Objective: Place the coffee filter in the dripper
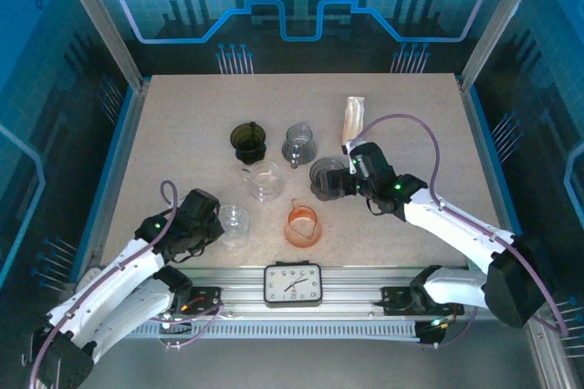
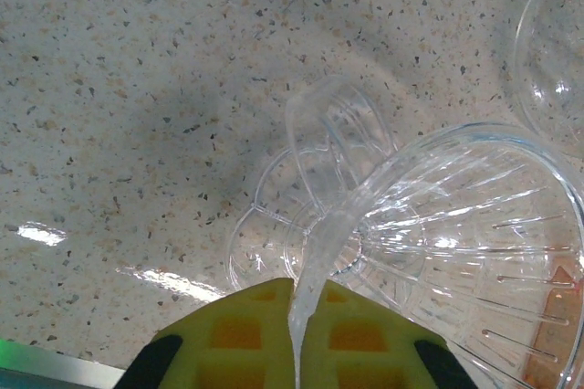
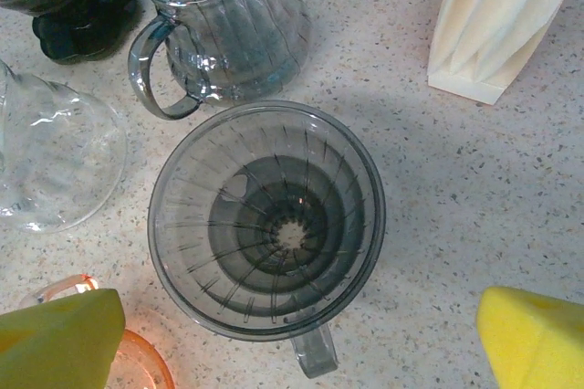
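The task had barely begun. A cream, fluted, vase-like object stood toward the far right of the bench, outside every dripper and touched by neither arm. The left gripper was clenched on a thin clear part, apparently the handle, of a clear dripper near the bench's near left edge. The right gripper hung spread wide and empty over a smoky grey dripper near the bench's middle, with the cream object just beyond it. By this judgement, seating the filter in the dripper was left to do. No brand or label was readable; a clock sat on the near rail, its numerals too small to read
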`<act>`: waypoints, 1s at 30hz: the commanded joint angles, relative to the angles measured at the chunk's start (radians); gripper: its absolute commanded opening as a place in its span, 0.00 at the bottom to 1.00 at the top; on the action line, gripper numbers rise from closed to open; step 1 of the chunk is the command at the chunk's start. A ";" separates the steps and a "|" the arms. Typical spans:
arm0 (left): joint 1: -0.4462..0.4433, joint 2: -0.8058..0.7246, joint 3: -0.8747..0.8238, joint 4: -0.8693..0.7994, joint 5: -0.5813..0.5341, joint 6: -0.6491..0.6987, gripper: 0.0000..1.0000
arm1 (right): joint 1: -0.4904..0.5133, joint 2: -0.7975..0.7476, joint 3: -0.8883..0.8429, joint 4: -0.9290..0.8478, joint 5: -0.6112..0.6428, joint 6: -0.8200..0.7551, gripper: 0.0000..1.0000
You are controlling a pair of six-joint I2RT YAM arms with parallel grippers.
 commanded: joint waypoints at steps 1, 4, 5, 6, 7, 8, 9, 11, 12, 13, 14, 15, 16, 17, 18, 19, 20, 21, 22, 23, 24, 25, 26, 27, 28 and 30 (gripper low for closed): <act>-0.007 -0.002 0.039 -0.003 0.042 0.013 0.00 | 0.011 -0.004 0.009 -0.027 0.037 0.005 1.00; -0.010 -0.017 0.090 -0.010 0.050 0.036 0.00 | 0.010 -0.008 0.008 -0.038 0.063 0.011 1.00; -0.011 -0.023 0.112 -0.010 0.055 0.047 0.00 | 0.008 -0.011 0.007 -0.041 0.071 0.013 1.00; -0.012 -0.028 0.132 -0.008 0.061 0.056 0.00 | 0.007 -0.013 0.006 -0.044 0.078 0.017 1.00; -0.014 -0.027 0.159 -0.002 0.072 0.067 0.00 | 0.005 -0.017 0.004 -0.047 0.085 0.018 1.00; -0.016 -0.021 0.185 0.005 0.085 0.083 0.00 | 0.000 -0.021 0.001 -0.048 0.090 0.020 1.00; -0.019 -0.013 0.207 0.013 0.100 0.095 0.00 | -0.002 -0.025 -0.002 -0.049 0.094 0.023 1.00; -0.032 0.030 0.254 0.036 0.152 0.123 0.00 | -0.007 -0.033 -0.008 -0.053 0.107 0.028 1.00; -0.043 0.052 0.274 0.049 0.172 0.133 0.00 | -0.010 -0.037 -0.009 -0.055 0.113 0.029 1.00; -0.066 0.082 0.295 0.064 0.185 0.142 0.00 | -0.016 -0.040 -0.012 -0.060 0.119 0.031 1.00; -0.096 0.110 0.317 0.081 0.191 0.150 0.00 | -0.022 -0.043 -0.013 -0.065 0.123 0.033 1.00; -0.125 0.135 0.335 0.098 0.189 0.158 0.00 | -0.027 -0.046 -0.015 -0.071 0.127 0.033 1.00; -0.162 0.168 0.358 0.113 0.185 0.168 0.00 | -0.034 -0.049 -0.015 -0.078 0.133 0.034 1.00; -0.195 0.202 0.384 0.125 0.183 0.179 0.00 | -0.041 -0.055 -0.018 -0.085 0.139 0.034 1.00; -0.220 0.232 0.409 0.133 0.183 0.191 0.00 | -0.047 -0.062 -0.020 -0.089 0.142 0.035 1.00; -0.248 0.269 0.437 0.142 0.184 0.205 0.00 | -0.056 -0.070 -0.024 -0.093 0.142 0.036 1.00; -0.275 0.305 0.464 0.146 0.184 0.219 0.00 | -0.062 -0.079 -0.028 -0.098 0.143 0.037 1.00; -0.293 0.333 0.483 0.153 0.189 0.229 0.00 | -0.068 -0.087 -0.030 -0.101 0.143 0.039 1.00; -0.313 0.366 0.503 0.161 0.195 0.238 0.00 | -0.075 -0.095 -0.034 -0.104 0.142 0.037 1.00; -0.332 0.394 0.521 0.166 0.198 0.246 0.00 | -0.081 -0.104 -0.038 -0.106 0.144 0.036 1.00; -0.342 0.416 0.534 0.169 0.200 0.252 0.00 | -0.088 -0.110 -0.042 -0.110 0.145 0.037 1.00; -0.352 0.438 0.544 0.170 0.203 0.256 0.00 | -0.094 -0.119 -0.045 -0.112 0.144 0.037 1.00; -0.355 0.454 0.551 0.172 0.205 0.259 0.00 | -0.100 -0.127 -0.049 -0.114 0.144 0.039 1.00; -0.357 0.465 0.554 0.176 0.207 0.264 0.00 | -0.104 -0.132 -0.053 -0.114 0.143 0.040 1.00; -0.358 0.473 0.556 0.177 0.207 0.267 0.00 | -0.107 -0.138 -0.056 -0.114 0.142 0.042 1.00; -0.360 0.487 0.560 0.176 0.206 0.274 0.00 | -0.111 -0.145 -0.060 -0.112 0.138 0.041 1.00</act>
